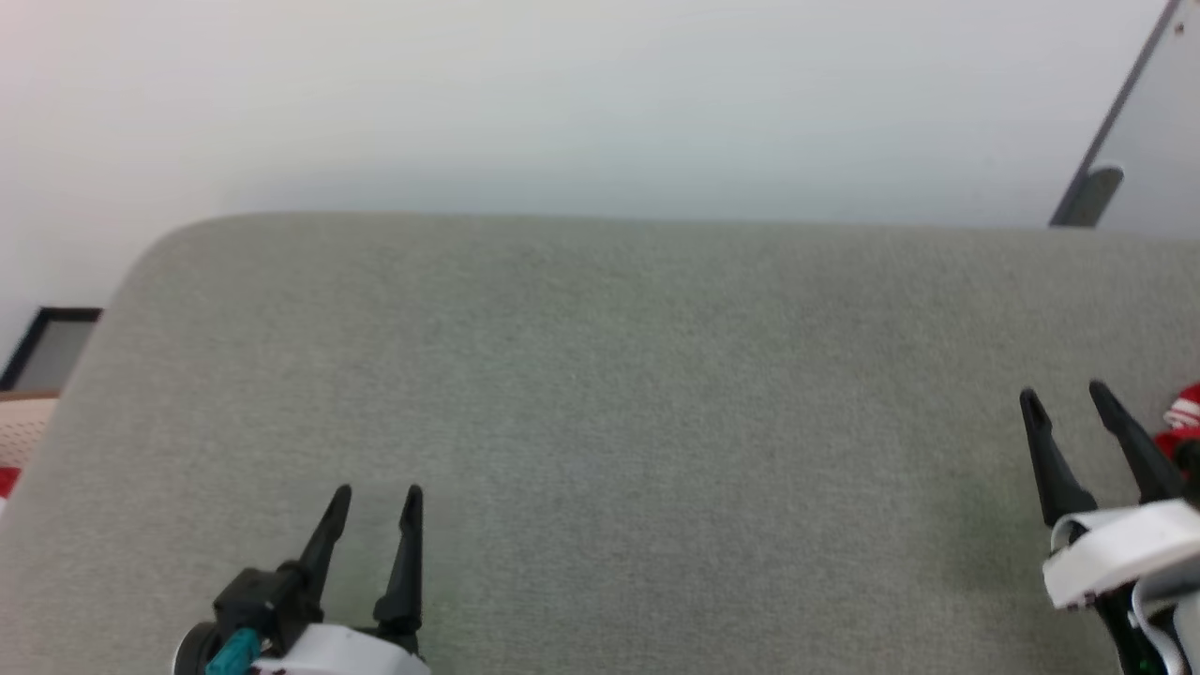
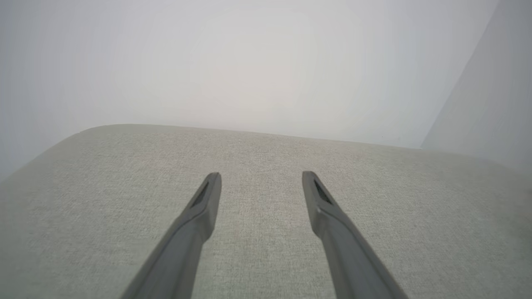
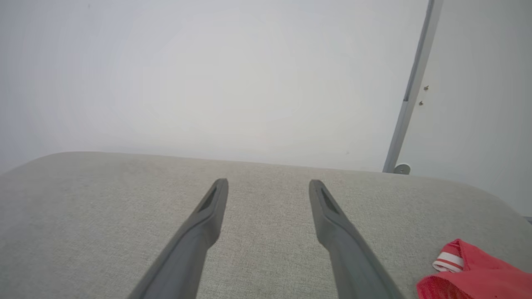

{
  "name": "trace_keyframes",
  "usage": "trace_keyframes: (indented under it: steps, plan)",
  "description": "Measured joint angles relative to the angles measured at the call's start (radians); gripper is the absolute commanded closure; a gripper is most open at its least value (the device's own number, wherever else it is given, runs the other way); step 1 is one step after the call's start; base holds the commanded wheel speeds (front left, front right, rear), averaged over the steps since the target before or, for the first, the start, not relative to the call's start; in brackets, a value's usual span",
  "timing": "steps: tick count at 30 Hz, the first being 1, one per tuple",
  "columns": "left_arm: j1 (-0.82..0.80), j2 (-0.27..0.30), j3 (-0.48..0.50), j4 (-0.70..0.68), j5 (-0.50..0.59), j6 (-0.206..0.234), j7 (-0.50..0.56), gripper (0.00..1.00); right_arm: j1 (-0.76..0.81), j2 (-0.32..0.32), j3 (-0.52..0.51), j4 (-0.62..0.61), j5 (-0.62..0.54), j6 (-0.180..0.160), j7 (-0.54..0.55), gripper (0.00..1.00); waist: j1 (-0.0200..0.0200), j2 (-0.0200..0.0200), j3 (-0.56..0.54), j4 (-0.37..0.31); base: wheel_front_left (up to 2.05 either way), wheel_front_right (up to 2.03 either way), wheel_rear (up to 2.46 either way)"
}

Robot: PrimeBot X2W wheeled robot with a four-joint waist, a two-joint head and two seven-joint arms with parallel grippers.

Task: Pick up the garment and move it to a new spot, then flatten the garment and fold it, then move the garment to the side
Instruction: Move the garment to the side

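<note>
Here, garment lay bunched near right end of grey fabric surface, just beside right gripper; left gripper well apart; both jaws spread, holding nothing

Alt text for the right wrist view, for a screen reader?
The right gripper is open and empty, aimed across a grey fabric surface. Part of the red garment with striped trim lies at lower right; a pale wall stands behind.

surface: grey fabric top | on it: red garment, far right
</note>
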Motion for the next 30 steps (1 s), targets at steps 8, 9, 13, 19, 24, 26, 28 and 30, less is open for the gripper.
trace_keyframes:
  steps: [8,9,13,19,24,26,28,30]
  plan:
    - [0.049,0.015,-0.006,-0.03,-0.007,0.0,0.0,0.0,0.153,0.061,-0.103,-0.13,-0.047,0.0,0.0,0.0,0.0,0.0,-0.059,0.048,0.0,0.0,0.0]
    - [0.054,0.018,-0.006,-0.034,-0.007,0.0,0.0,0.0,0.17,0.066,-0.115,-0.144,-0.05,0.0,0.0,0.0,0.0,0.0,-0.065,0.053,0.0,0.0,0.0]
    - [0.077,0.024,-0.006,-0.059,-0.015,0.0,0.0,0.0,0.226,0.085,-0.151,-0.192,-0.061,0.0,0.0,0.0,0.0,0.0,-0.083,0.067,0.0,0.0,0.0]
    - [0.122,0.028,-0.01,-0.096,-0.016,0.0,0.0,0.0,0.284,0.116,-0.215,-0.256,-0.077,0.0,0.0,0.0,0.0,0.0,-0.097,0.071,0.0,0.0,0.0]
    - [0.15,0.024,-0.008,-0.13,-0.018,0.0,0.0,0.0,0.336,0.13,-0.255,-0.294,-0.079,0.0,0.0,0.0,-0.0001,0.0,-0.098,0.078,0.0,0.0,0.0]
    - [0.16,0.021,-0.005,-0.14,-0.018,0.0,0.0,0.0,0.346,0.134,-0.264,-0.301,-0.08,0.0,0.0,0.0,0.0,0.0,-0.097,0.079,0.0,0.0,0.0]
    - [0.166,0.019,-0.002,-0.146,-0.018,0.0,0.0,0.0,0.354,0.141,-0.269,-0.308,-0.083,0.0,0.0,0.0,0.0,0.0,-0.096,0.079,0.0,0.0,0.0]
    - [0.17,0.018,0.002,-0.147,-0.021,0.0,0.0,0.0,0.359,0.147,-0.273,-0.315,-0.084,0.0,0.0,0.0,0.0,0.0,-0.096,0.078,0.0,0.0,0.0]
